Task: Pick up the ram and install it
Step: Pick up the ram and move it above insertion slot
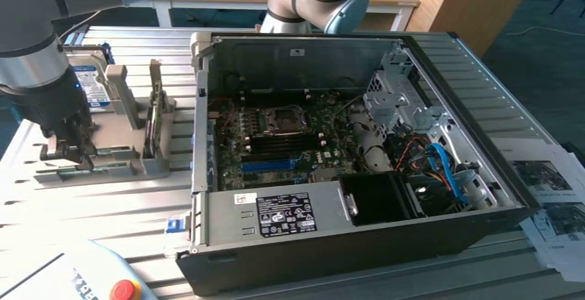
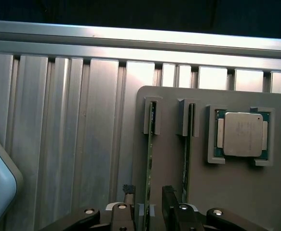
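Wrist view: poised over the grey holder (image 2: 236,192) with gripper (image 2: 148,198) jaws spread, one finger on each side of the ram (image 2: 150,154), gripping nothing yet. Stands on edge in the holder's outermost slot, probably to present both flat faces for pinching.

- No legible text anywhere.
- black label (image 1: 286,214), at the near wall of the computer case (image 1: 302,262): white print, probably compliance symbols, unreadable.
- white sticker (image 1: 242,198) beside it: print too small.
- hard drive label (image 1: 89,84): unreadable.
- processor lid (image 2: 243,134): faint engraving, unreadable.
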### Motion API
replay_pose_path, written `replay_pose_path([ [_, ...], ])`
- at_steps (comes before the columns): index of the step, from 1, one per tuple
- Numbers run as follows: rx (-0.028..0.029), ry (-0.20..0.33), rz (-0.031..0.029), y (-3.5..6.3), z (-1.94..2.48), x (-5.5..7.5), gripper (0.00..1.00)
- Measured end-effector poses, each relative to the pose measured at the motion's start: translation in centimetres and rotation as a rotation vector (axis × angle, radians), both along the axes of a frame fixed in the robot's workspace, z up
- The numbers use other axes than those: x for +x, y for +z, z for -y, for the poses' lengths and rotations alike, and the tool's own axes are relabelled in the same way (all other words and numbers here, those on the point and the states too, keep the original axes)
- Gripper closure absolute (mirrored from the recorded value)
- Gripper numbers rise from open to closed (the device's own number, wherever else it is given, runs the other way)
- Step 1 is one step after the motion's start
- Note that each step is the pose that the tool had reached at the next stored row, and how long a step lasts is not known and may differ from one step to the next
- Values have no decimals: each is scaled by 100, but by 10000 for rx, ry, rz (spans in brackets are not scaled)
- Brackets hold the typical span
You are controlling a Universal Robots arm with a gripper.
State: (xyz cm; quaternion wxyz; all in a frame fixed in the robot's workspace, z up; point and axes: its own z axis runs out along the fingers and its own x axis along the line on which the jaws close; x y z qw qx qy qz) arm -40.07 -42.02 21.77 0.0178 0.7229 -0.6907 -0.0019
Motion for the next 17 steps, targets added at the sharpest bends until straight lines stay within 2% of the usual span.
replay_pose_path([
  [7,-1,0,0,0,0,0,65],
  [8,0,0,0,0,0,0,73],
  [12,-1,0,0,-3,0,0,73],
  [17,-1,-1,0,-55,1,0,73],
])
